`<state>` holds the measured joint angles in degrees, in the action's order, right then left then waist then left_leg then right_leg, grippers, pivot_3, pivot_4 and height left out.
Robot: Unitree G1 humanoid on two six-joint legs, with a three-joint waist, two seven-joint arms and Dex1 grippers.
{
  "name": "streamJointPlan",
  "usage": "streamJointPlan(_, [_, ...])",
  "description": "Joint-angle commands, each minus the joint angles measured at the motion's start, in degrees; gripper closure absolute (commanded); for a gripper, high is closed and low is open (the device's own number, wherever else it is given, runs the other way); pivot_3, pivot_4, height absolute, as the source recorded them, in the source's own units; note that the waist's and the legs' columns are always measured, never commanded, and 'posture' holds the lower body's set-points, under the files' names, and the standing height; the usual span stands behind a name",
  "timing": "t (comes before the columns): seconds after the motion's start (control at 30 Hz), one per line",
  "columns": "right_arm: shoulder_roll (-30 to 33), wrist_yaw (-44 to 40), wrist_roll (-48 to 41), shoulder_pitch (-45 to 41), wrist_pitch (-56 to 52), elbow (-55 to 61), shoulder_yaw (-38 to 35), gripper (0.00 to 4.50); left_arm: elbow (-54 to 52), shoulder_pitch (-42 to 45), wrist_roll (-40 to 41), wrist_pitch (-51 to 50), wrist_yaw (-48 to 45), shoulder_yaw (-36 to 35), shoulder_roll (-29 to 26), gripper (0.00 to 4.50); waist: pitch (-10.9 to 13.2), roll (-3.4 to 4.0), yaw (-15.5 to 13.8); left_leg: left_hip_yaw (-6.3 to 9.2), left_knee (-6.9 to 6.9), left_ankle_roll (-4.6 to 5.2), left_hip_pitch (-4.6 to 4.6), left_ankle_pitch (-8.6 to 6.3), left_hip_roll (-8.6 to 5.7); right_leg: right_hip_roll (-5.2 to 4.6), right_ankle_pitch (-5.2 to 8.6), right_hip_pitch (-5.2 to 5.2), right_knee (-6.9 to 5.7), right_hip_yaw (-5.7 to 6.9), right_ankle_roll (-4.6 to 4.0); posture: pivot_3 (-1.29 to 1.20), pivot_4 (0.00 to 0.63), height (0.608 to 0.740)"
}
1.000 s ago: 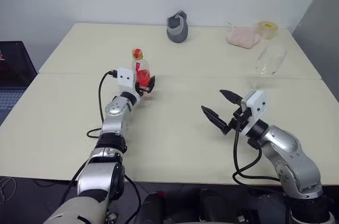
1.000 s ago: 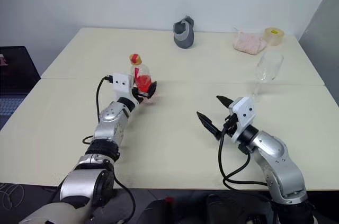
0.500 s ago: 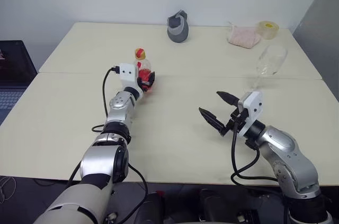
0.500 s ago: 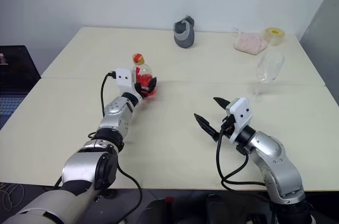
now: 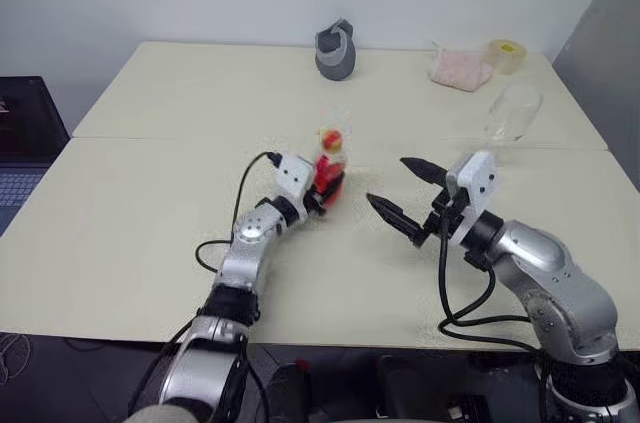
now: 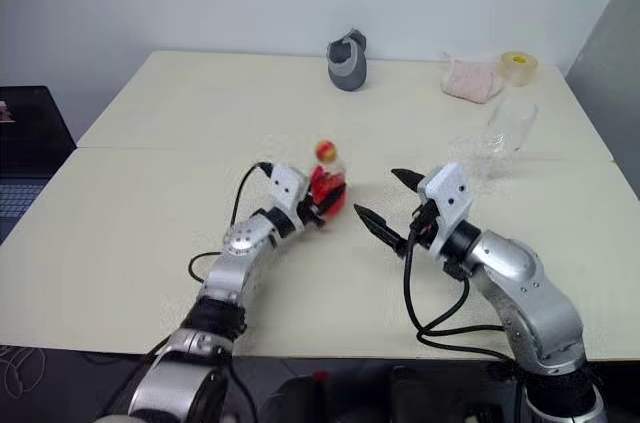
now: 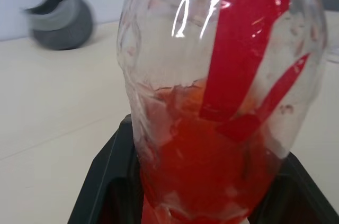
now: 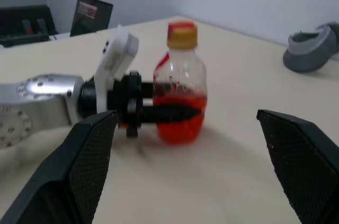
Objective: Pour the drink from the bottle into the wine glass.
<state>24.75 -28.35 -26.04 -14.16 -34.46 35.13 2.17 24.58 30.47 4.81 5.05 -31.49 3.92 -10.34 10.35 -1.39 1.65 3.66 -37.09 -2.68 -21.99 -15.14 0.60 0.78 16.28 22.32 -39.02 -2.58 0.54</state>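
Clearly the left claw (image 6: 325,205) is clamped on the lower body of the bottle (image 8: 180,83), its black fingers (image 8: 172,112) pressing either side where the drink (image 7: 206,176) sits, roughly filling the lower half. The bottle is upright near the middle of the table (image 5: 140,233), and its yellow-and-red cap (image 8: 182,32) is on. The right claw (image 5: 398,199) hangs just beside it with its jaws spread wide and nothing between them, pointing toward the bottle. The wine glass (image 5: 510,113) is well apart, toward the far right of the table, and looks blurred, so whether it stands straight I cannot tell. The first risk, as I judge it, is the cap: nothing pours until it is off, and a twist by the right claw could spin or tip the thin-walled bottle in the left grip. Squeezing harder to stop that could buckle the soft plastic and push liquid out once opened. The glass, tall on a thin stem, could topple if the bottle neck knocks its rim.
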Motion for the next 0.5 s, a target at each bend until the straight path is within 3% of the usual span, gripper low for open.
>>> streamJointPlan(0.03, [1.00,-0.01,-3.08,-4.08,-3.28,2.92,-1.38,0.00,-13.12,-3.78,-2.15,-4.71,-1.24,4.59,-0.81,2.62,0.00,0.00,-0.02,0.01,0.00,0.00,0.00,0.00,0.00,0.00,0.00,0.00,-0.01,0.00,0.00,0.00,0.150,0.740])
streamJointPlan(0.27, [1.61,-1.76,-7.83,-8.31,-8.47,2.34,-0.34,0.00,-29.24,-11.04,3.93,-15.51,-8.05,9.51,-1.48,2.63,0.00,0.05,-0.10,0.16,0.02,0.16,0.00,0.10,0.00,0.08,-0.08,-0.05,-0.03,0.18,-0.14,0.00,0.150,0.740])
streamJointPlan(0.5, [2.28,-2.63,-9.71,-7.53,-9.49,2.34,-0.38,0.00,-33.49,-12.58,6.69,-19.18,-11.15,10.43,-2.83,2.63,0.00,0.06,-0.01,0.16,0.01,0.18,0.02,0.11,0.00,0.08,-0.07,-0.05,-0.03,0.15,-0.11,0.00,0.150,0.740])
